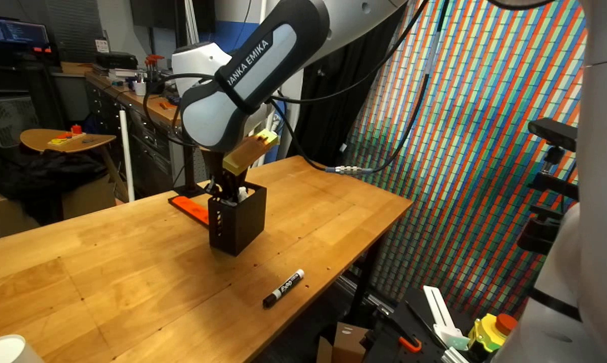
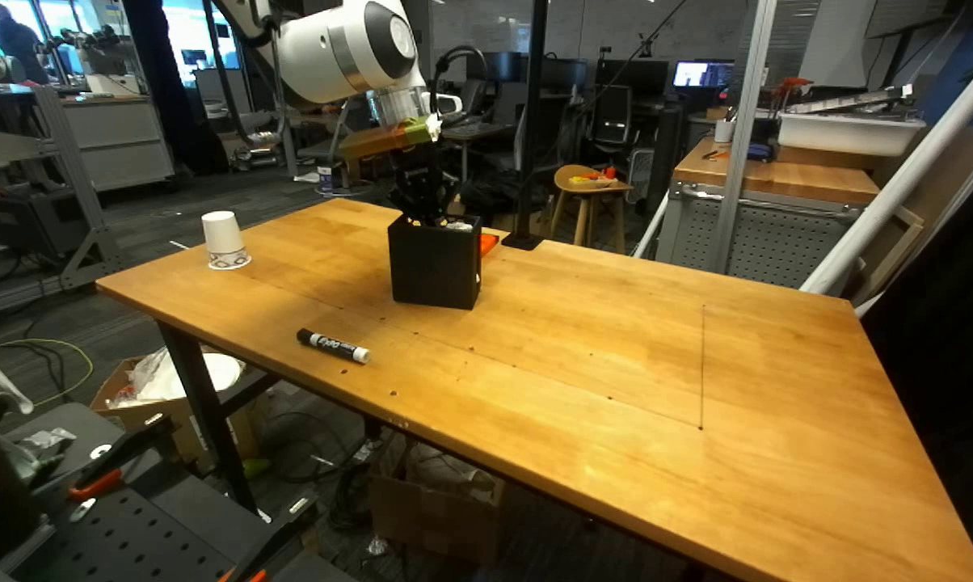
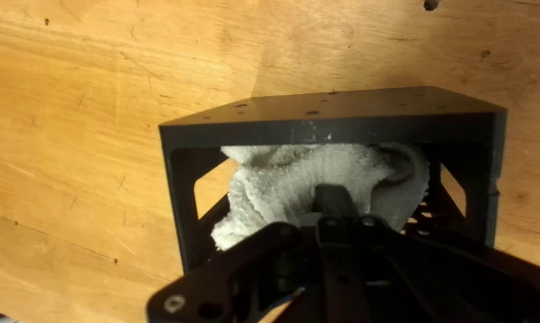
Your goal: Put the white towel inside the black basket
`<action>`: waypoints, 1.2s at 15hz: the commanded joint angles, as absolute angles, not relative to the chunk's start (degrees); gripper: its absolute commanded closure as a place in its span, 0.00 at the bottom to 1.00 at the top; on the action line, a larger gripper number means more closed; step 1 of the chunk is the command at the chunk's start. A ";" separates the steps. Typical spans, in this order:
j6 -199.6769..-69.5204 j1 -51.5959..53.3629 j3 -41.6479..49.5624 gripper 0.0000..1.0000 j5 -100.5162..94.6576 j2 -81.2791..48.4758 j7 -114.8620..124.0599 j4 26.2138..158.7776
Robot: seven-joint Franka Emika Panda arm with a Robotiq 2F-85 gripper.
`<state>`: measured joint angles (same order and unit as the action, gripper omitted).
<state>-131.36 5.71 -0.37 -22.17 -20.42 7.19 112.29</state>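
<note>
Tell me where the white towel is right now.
In the wrist view, the white towel is bunched inside the black basket, just right of the picture's middle and partly hidden by the claw.

Wrist view: close, facing down into black basket [image 3: 333,130]
Exterior views: farther off, angled down, both sharing the table [image 1: 157,267]
</note>
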 commanded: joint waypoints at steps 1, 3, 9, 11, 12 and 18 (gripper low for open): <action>-132.90 3.37 -0.66 1.00 -16.79 -24.51 2.18 109.02; -132.94 2.25 -0.78 1.00 -14.13 -26.15 -0.01 108.06; -131.99 -0.06 -1.39 1.00 -7.14 -29.14 -5.65 105.01; -131.80 -0.21 -1.15 1.00 -6.33 -28.58 -6.17 105.15; -131.82 -0.16 -0.96 1.00 -6.26 -28.26 -6.11 105.25; -132.64 0.28 0.44 1.00 -7.99 -24.34 -4.50 107.61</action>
<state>-132.00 0.49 -0.24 -7.61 -26.32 -4.56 106.93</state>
